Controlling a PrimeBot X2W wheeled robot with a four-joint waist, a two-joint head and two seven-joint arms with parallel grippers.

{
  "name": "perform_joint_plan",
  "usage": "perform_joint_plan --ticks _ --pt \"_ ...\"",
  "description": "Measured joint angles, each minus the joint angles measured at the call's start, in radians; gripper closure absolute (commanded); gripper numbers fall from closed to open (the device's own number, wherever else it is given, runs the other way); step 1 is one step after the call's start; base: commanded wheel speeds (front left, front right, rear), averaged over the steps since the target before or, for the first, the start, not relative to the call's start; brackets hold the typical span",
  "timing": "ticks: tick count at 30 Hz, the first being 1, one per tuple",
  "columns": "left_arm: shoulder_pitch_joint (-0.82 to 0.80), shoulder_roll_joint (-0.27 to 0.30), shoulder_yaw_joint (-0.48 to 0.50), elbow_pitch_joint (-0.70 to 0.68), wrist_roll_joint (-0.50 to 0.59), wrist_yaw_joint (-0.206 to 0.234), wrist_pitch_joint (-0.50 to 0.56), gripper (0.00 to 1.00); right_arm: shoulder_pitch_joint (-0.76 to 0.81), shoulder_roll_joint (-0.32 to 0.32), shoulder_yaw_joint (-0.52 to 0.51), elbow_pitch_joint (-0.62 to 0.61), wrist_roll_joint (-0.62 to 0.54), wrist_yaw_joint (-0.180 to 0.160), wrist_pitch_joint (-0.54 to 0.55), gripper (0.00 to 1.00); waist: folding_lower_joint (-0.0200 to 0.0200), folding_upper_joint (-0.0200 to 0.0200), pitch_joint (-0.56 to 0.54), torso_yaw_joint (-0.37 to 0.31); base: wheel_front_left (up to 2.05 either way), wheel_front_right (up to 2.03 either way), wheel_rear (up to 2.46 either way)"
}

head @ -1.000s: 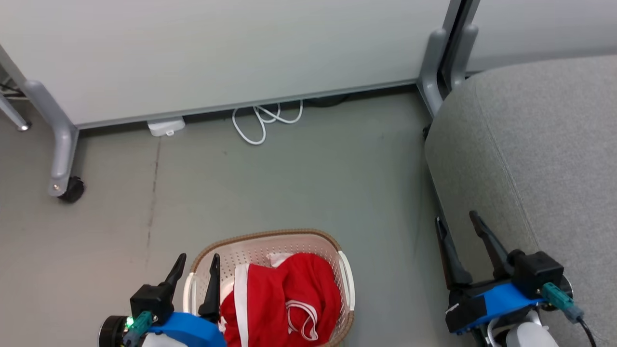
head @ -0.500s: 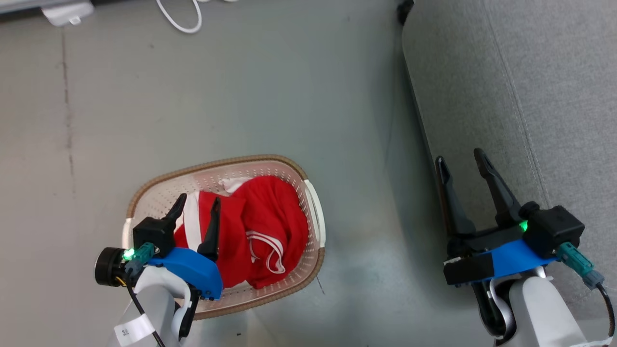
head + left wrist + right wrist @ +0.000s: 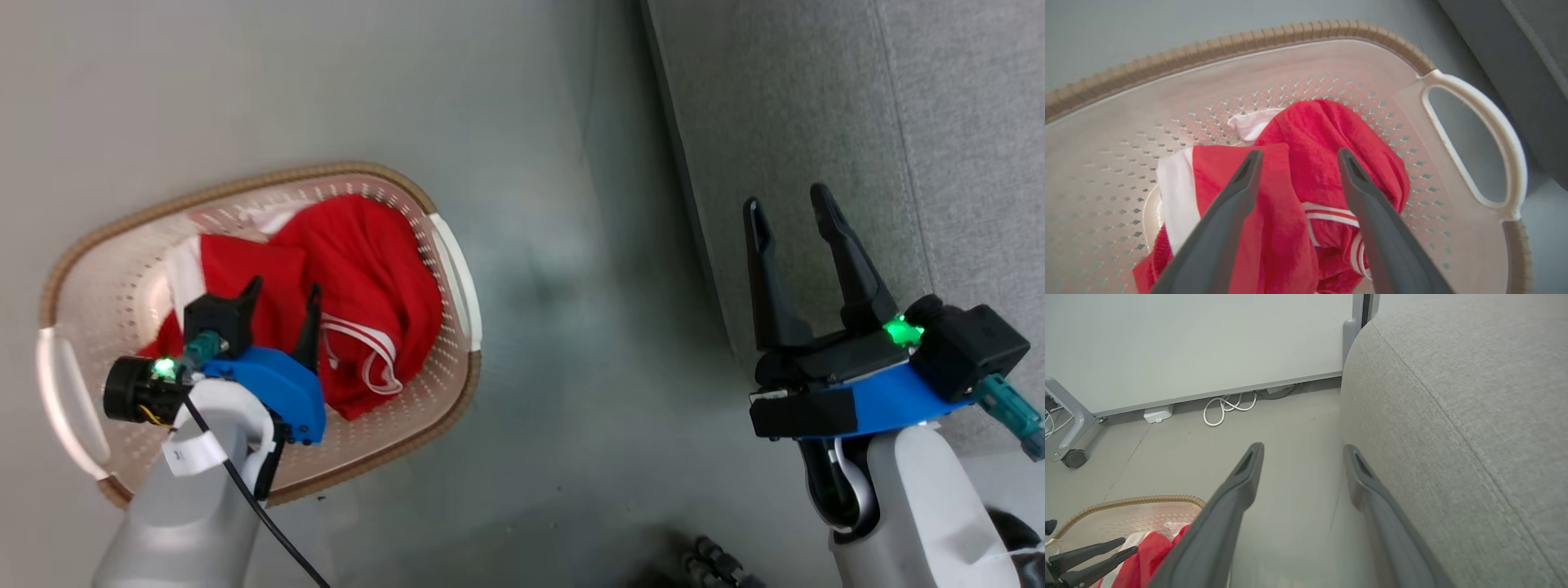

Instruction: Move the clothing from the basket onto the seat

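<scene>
The task looks barely begun: all the red clothing (image 3: 367, 269) in sight lies in the laundry basket (image 3: 98, 302), and none of it lies on the part of the grey sofa (image 3: 816, 98) that the views take in. The basket stands on the grey floor (image 3: 555, 343), a strip of bare floor between its handle and the sofa's front edge. The clothes are heaped toward the basket's sofa-side end, against the perforated wall below that handle. One piece shows a broad white panel and another a loop of thin white stripe trim, so there seem to be two garments, though the bundle is too crumpled to be sure.

The left gripper (image 3: 284, 286) hangs inside the basket's rim, over the heap, with its fingers spread apart and nothing between them. In the left wrist view the tips point at the fold where the two pieces meet; whether they touch the cloth I cannot tell. The right gripper (image 3: 785, 198) is held above the sofa's front edge, its fingers also spread and empty.

What is left is everything: closing on a garment, lifting it clear of the rim, carrying it across to the seat, and doing the same for whatever remains.
</scene>
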Motion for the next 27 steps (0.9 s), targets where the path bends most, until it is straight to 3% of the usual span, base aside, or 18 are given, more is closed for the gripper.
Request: perform_joint_plan --ticks 6,20,25,26,27 --pt "-0.080 0.027 -0.008 0.089 -0.001 0.008 0.034 0.00 -0.025 0.000 0.021 -0.029 0.029 0.000 -0.001 0.00 0.0000 0.0000 0.086 -0.034 0.00 0.00 0.00" --pt "-0.207 0.073 -0.019 0.226 0.027 0.154 0.110 0.00 -0.050 0.000 0.055 -0.052 0.075 0.000 -0.001 0.00 -0.0001 0.0000 0.194 -0.082 0.00 0.00 0.00" --pt "-0.231 0.080 -0.026 0.246 0.028 0.176 0.113 0.00 -0.049 0.000 0.057 -0.052 0.078 0.000 -0.001 0.00 -0.0002 0.0001 0.202 -0.079 0.00 0.00 0.00" --pt "-0.231 0.075 -0.029 0.248 0.028 0.188 0.109 0.02 -0.049 0.000 0.058 -0.052 0.079 0.000 -0.001 0.00 -0.0002 0.0001 0.202 -0.078 0.00 0.00 0.00" --pt "-0.231 0.066 -0.030 0.251 0.028 0.197 0.105 0.52 -0.049 0.000 0.060 -0.052 0.080 0.000 -0.001 0.00 -0.0002 0.0001 0.202 -0.078 0.00 0.00 0.00"
